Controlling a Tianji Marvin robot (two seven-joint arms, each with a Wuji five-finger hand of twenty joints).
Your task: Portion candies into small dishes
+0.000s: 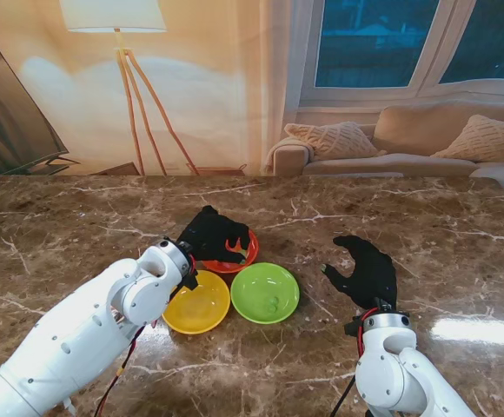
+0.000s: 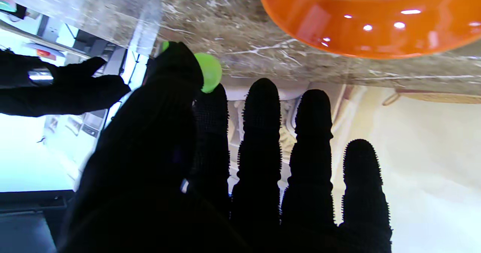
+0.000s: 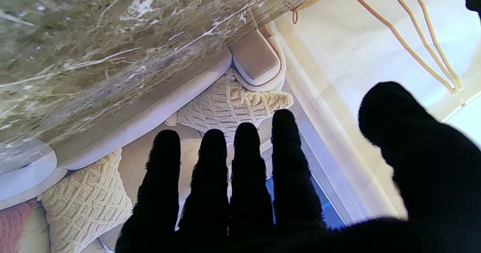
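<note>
Green candy (image 2: pixel 209 72): pinched between thumb and index finger of the left robot hand (image 1: pixel 215 234), over the orange dish (image 1: pixel 245 258) on the table (image 1: pixel 78 226)
Risk: tiny contact patch, so it could pop out and roll off the marble before reaching the green dish (image 1: pixel 265 293) or yellow dish (image 1: pixel 197 304)
Axis: looks round, no long axis or pointing direction I can tell
Right robot hand (image 1: pixel 367 269): fingers spread, holding nothing

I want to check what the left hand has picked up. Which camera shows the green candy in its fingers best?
The left wrist view: the green candy sits pinched between thumb and forefinger of the left hand, near the orange dish. In the stand view the hand hides it; the right wrist view misses it entirely.
</note>
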